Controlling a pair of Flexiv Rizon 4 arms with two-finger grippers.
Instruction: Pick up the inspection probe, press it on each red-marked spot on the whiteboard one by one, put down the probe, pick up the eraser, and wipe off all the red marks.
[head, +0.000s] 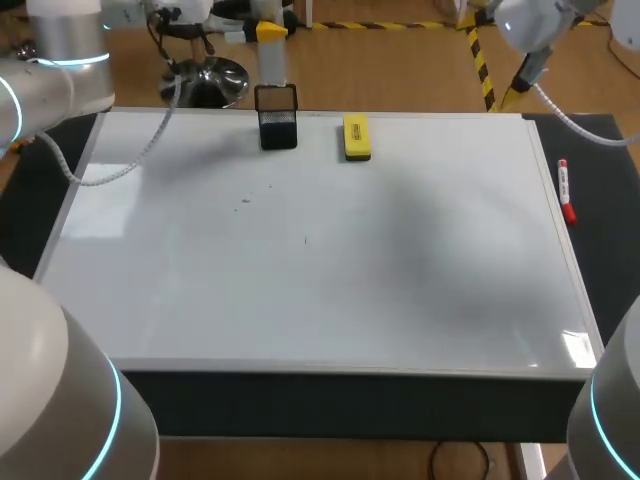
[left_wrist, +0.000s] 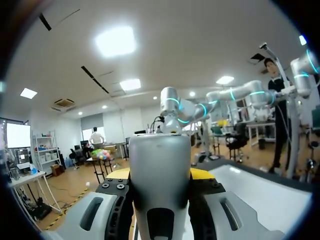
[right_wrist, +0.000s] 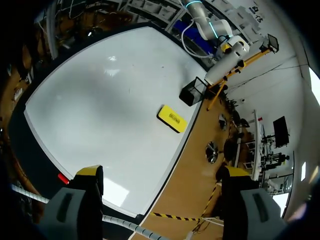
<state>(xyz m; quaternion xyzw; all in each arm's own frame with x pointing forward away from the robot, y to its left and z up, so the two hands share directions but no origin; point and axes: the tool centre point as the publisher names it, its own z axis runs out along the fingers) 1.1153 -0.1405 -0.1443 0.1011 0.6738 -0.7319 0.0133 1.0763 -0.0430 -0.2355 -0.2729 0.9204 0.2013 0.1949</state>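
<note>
The white cylindrical probe (head: 272, 68) stands upright over the black mesh holder (head: 277, 122) at the whiteboard's far edge. Its lower end is at the holder's mouth. My left gripper (head: 269, 31) is shut on the probe's upper part. In the left wrist view the probe (left_wrist: 160, 165) fills the gap between the yellow-tipped fingers (left_wrist: 116, 173). The yellow eraser (head: 356, 137) lies just right of the holder. No red marks show on the whiteboard (head: 400, 260), only faint dark specks (head: 245, 200). My right gripper (right_wrist: 162, 172) hangs open in the air near the board's far right corner, with the eraser (right_wrist: 172, 118) and holder (right_wrist: 192, 91) off to its left.
A red marker pen (head: 565, 190) lies on the dark table strip right of the whiteboard. A grey cable (head: 130, 160) from my left arm hangs over the board's far left corner.
</note>
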